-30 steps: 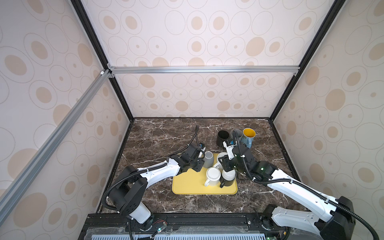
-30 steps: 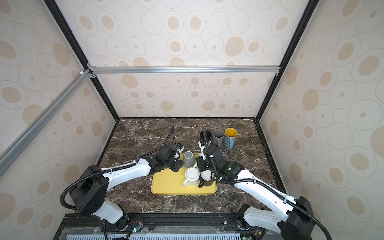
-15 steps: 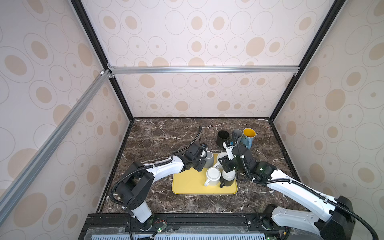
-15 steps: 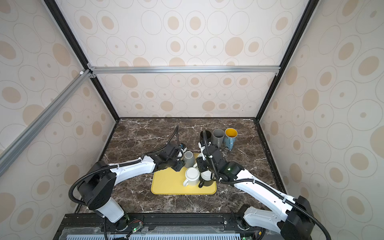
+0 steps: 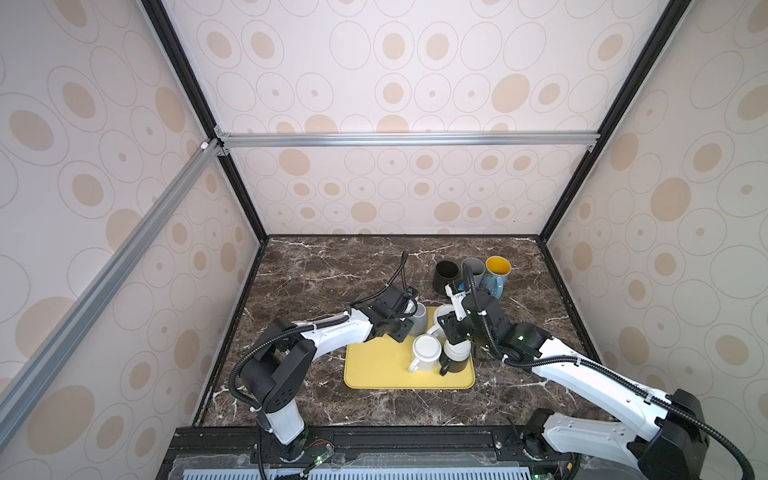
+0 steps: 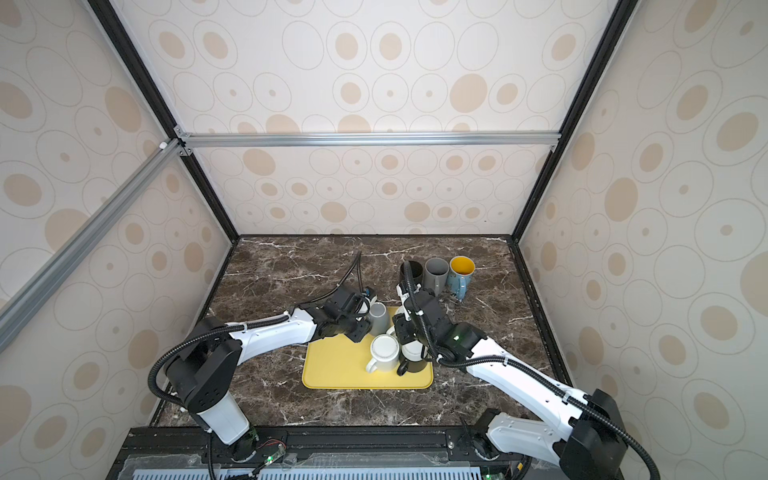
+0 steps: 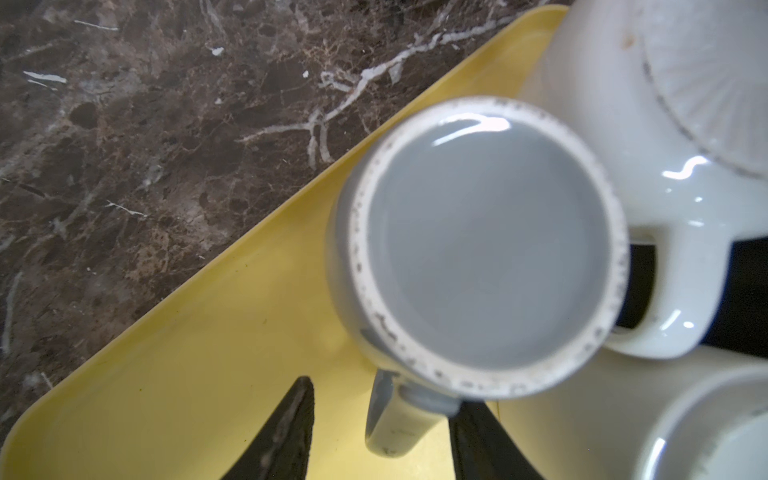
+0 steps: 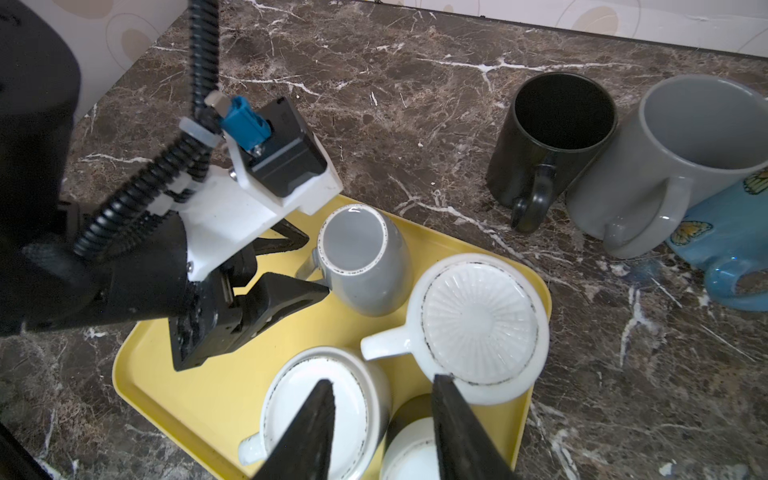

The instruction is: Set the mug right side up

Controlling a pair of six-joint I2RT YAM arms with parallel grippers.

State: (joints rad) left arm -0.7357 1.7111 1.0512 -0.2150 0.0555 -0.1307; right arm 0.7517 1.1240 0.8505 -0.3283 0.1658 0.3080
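Note:
A grey mug (image 5: pixel 420 320) (image 8: pixel 361 257) stands upside down near the middle of the yellow tray's far edge. Its handle (image 7: pixel 395 419) lies between the fingers of my left gripper (image 7: pixel 382 399) (image 8: pixel 316 266), which is open. One finger touches the handle and the other stands off with a gap. My right gripper (image 8: pixel 384 382) (image 5: pixel 451 332) hangs open above the tray's right side with nothing between its fingers. In both top views the arms partly hide the mugs beneath them.
Three more mugs sit upside down on the tray: a ribbed-bottom white mug (image 8: pixel 478 320), a plain white mug (image 8: pixel 316 395) and a black mug with a white base (image 5: pixel 457 353). Upright black (image 8: pixel 552 137), grey (image 8: pixel 665 166) and blue (image 8: pixel 727 249) mugs stand on the marble behind.
My left gripper has moved in toward the grey mug and its jaws have narrowed round the handle. The right arm has stayed still.

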